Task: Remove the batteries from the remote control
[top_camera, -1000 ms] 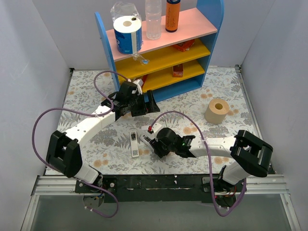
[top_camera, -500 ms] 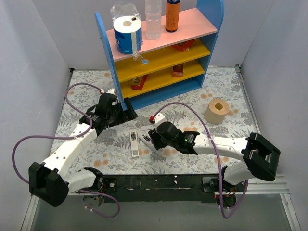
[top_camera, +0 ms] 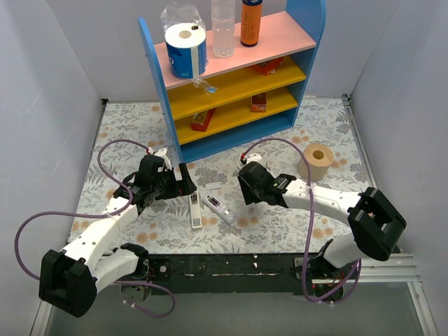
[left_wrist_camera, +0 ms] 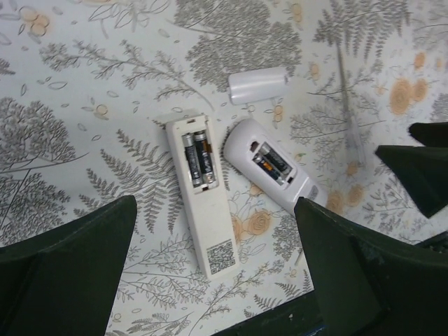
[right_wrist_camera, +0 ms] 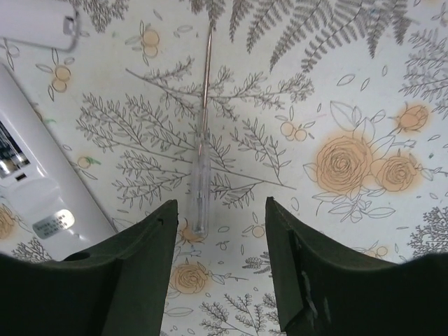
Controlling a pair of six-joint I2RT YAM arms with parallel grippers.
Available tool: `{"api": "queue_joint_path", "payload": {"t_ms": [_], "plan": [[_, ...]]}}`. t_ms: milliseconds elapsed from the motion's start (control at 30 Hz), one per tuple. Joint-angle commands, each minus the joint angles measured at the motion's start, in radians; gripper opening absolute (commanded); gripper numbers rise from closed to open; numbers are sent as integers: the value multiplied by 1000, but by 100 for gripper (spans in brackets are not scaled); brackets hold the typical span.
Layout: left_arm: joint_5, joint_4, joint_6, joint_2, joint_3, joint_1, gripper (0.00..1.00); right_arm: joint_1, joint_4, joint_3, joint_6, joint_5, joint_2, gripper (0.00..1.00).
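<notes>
Two white remotes lie backs up on the floral table. The long remote [left_wrist_camera: 207, 224] [top_camera: 195, 210] has an open compartment holding the two dark batteries [left_wrist_camera: 198, 159] side by side. The shorter remote [left_wrist_camera: 280, 178] [top_camera: 216, 207] is also open; it holds two batteries as well. A loose white battery cover [left_wrist_camera: 257, 84] [top_camera: 212, 188] lies beyond them. My left gripper [left_wrist_camera: 213, 224] [top_camera: 186, 183] is open and empty above the long remote's far end. My right gripper [right_wrist_camera: 220, 280] [top_camera: 246, 187] is open and empty, right of the remotes, over a thin clear pen-like stick [right_wrist_camera: 201, 175].
A blue shelf unit [top_camera: 231, 77] with yellow and pink shelves stands at the back, holding a paper roll, bottles and small boxes. A brown tape roll [top_camera: 316, 161] sits at the right. The table's black front edge [top_camera: 231, 264] runs just in front of the remotes' near ends.
My left gripper has come away from the shelf, left and then nearer, ending over the long remote. My right gripper has drawn back from the remotes, up and to the right.
</notes>
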Motion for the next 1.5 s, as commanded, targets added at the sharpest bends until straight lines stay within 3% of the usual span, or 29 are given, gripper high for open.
{"api": "queue_joint_path", "payload": {"t_ms": [0, 133, 367, 933, 1033, 1100, 1133, 1333, 1467], "plan": [[97, 113, 45, -44, -5, 5, 98, 0, 50, -60, 0, -89, -26, 59], [100, 98, 51, -32, 2, 7, 98, 2, 77, -91, 19, -108, -1, 57], [105, 101, 54, -58, -5, 5, 98, 2, 107, -112, 5, -62, 22, 43], [174, 128, 54, -62, -16, 7, 98, 0, 159, -147, -15, -109, 43, 32], [185, 128, 54, -64, -13, 5, 98, 0, 178, -164, -20, -117, 17, 20], [224, 145, 65, -73, -15, 5, 98, 0, 170, -157, -35, -129, -12, 3], [281, 154, 68, -78, -16, 5, 97, 0, 154, -152, -43, -132, -23, 1], [309, 165, 24, -87, -7, 7, 89, 0, 172, -156, -113, -284, -170, 1], [422, 171, -39, -30, 50, 5, 81, 0, 299, -209, -156, -550, -280, 1]]}}
